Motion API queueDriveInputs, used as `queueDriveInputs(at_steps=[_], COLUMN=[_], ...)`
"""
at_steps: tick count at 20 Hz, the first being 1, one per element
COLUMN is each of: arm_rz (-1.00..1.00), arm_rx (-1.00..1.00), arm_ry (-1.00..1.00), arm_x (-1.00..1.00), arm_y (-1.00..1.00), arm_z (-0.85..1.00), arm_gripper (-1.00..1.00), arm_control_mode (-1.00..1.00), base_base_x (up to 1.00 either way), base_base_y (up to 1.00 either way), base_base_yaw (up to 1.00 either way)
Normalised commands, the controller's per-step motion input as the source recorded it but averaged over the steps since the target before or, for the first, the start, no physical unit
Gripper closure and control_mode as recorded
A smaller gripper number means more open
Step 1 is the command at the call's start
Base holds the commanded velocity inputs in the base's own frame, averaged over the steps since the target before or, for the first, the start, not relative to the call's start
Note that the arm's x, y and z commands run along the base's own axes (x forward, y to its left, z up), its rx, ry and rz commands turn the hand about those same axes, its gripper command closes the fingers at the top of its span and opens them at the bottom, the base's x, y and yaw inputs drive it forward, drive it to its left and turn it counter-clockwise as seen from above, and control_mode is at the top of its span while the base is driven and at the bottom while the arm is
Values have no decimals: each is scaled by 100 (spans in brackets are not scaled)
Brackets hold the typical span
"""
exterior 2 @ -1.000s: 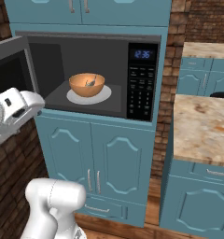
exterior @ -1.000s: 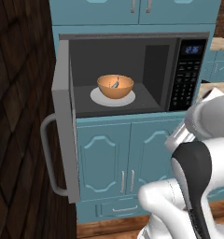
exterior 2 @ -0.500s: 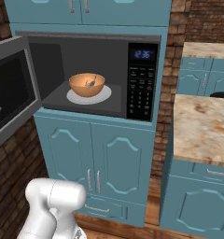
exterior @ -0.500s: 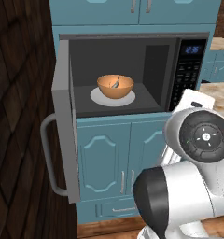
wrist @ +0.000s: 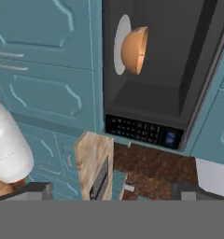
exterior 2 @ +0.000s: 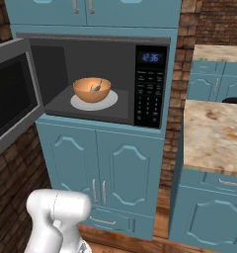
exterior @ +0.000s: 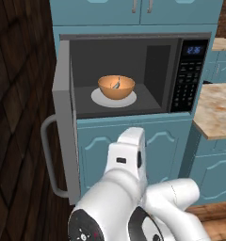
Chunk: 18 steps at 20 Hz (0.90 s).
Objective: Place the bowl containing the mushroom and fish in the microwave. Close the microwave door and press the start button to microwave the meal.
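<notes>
Blue cupboard doors [exterior 2: 113, 175] are sitting shut below me, and a speckled bench [exterior 2: 214, 133] is standing by a brick wall [exterior 2: 182, 59].

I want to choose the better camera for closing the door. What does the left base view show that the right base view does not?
Left base view alone: the door's curved bar handle and the gripper's white hand.
Right base view alone: the door's dark window, seen from inside.
Both: the orange bowl on the white turntable in the open microwave, and the keypad panel.
</notes>
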Motion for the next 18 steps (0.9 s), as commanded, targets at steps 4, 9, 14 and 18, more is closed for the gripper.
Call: queueDriveInputs(at_steps=[4,9,14,18], arm_rz=[0,0,0,0], arm_rx=[-36,-27,-12,-1], arm_ry=[0,0,0,0], arm_x=[-8,-1,0,1], arm_y=[77,95,97,89], arm_z=[-4,0,0,0], arm_gripper=[-100,-100,-100,-100], arm_control_mode=[-100,-100,-100,-100], base_base_x=[0,0,0,0], base_base_y=[0,0,0,0], base_base_yaw=[0,0,0,0])
